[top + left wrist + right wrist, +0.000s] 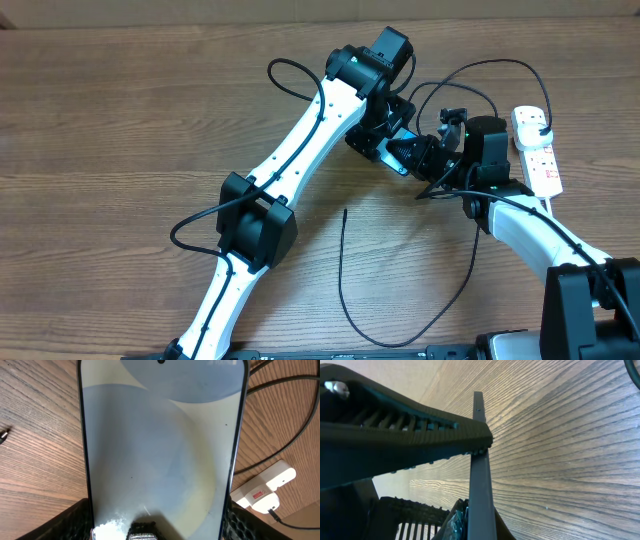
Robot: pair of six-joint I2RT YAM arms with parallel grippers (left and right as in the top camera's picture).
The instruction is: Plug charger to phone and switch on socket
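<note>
The tabletop (120, 120) carries the socket (537, 150) at 3 o'clock of the phone (160, 450). The left claw (160, 527) grips the phone across its width, jaws wide. The right claw (438, 155) is closed, one finger against the phone's edge; a true pinch I cannot confirm. The charger (340, 260) lies loose, tip at 7 o'clock. Plugging seems not yet begun; next, the left claw must fetch that tip.

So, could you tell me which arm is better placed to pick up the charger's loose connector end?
Probably the left. The connector end lies free on the table nearer the left arm. The right gripper appears pinched on the edge of the phone, so the left gripper could let go.
</note>
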